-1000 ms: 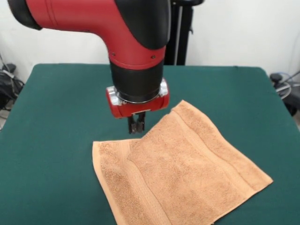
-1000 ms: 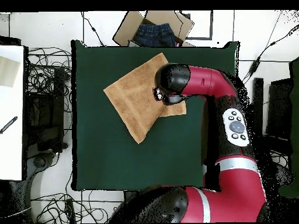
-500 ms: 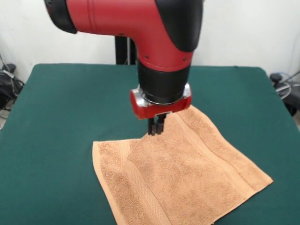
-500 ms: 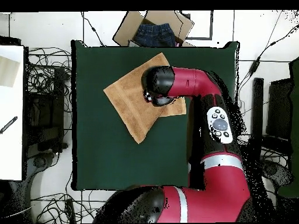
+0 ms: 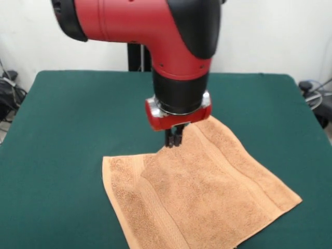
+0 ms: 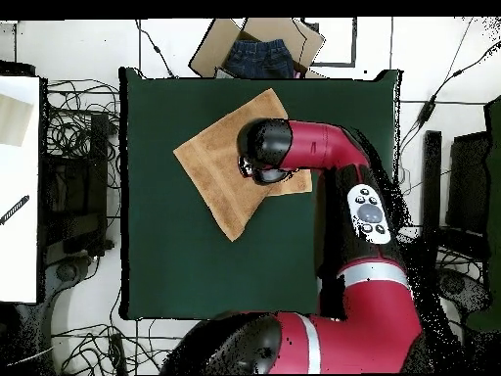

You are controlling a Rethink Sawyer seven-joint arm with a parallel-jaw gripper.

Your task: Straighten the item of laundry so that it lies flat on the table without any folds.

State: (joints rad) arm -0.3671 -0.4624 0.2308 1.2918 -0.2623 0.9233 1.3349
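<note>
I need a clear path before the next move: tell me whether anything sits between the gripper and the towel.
Nothing visible does. The gripper hangs over the middle of the towel, with only air between them. The green table around the towel shows no other objects.

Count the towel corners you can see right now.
4 in the overhead view. The towel shows corners at the top, the left and the bottom. The fourth, at the right, shows beside the arm.
</note>
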